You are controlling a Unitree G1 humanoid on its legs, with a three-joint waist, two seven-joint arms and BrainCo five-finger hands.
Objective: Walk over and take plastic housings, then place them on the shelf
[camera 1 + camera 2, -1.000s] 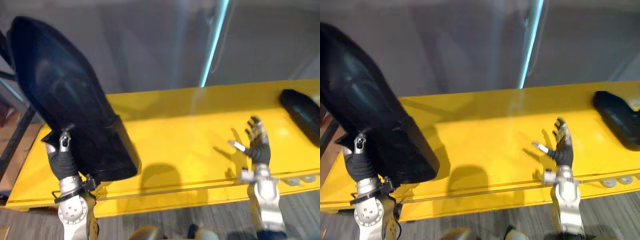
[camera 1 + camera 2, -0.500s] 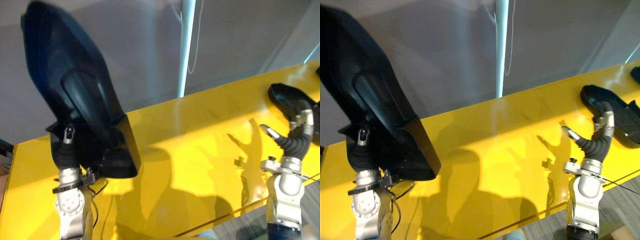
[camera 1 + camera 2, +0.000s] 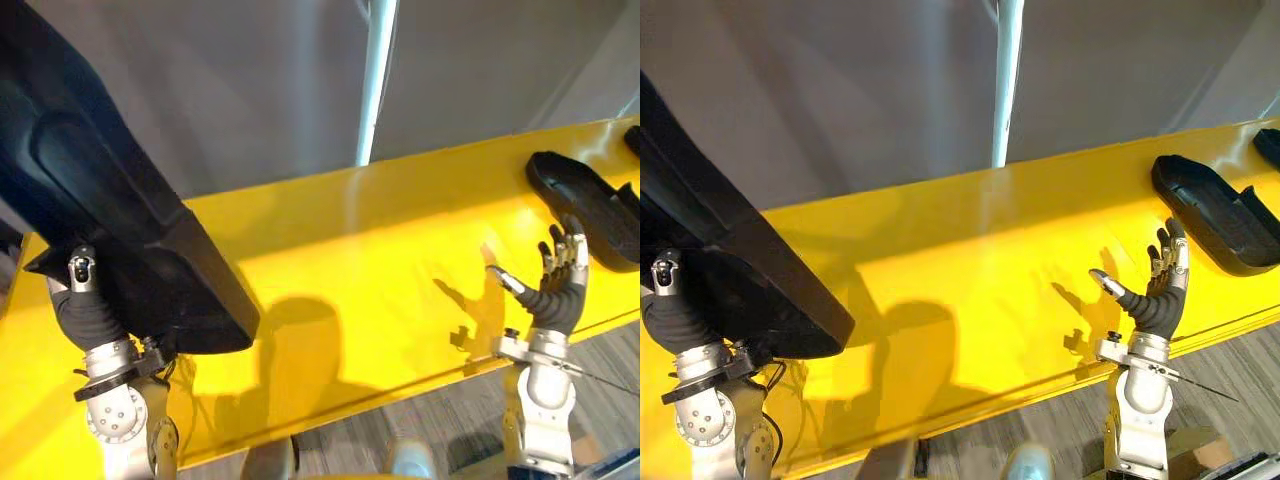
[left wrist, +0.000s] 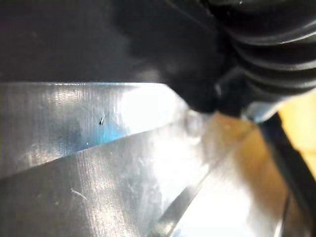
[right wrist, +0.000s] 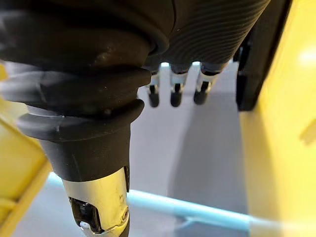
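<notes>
Yellow shelf (image 3: 350,260), black housing (image 3: 110,200) clasped in fingers of left hand (image 3: 85,312); right hand (image 3: 555,298) fingers splayed, empty

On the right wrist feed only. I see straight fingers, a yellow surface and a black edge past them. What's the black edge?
Observer: It's a black plastic housing lying on the yellow shelf, just beyond the right hand. That hand is open and holds nothing.
Operator: And the left arm?
Observer: The left hand is at the shelf's other end, holding another black housing.
Operator: Is that one set down?
Observer: Its lower end is over the shelf's left part. It doesn't rest there.
</notes>
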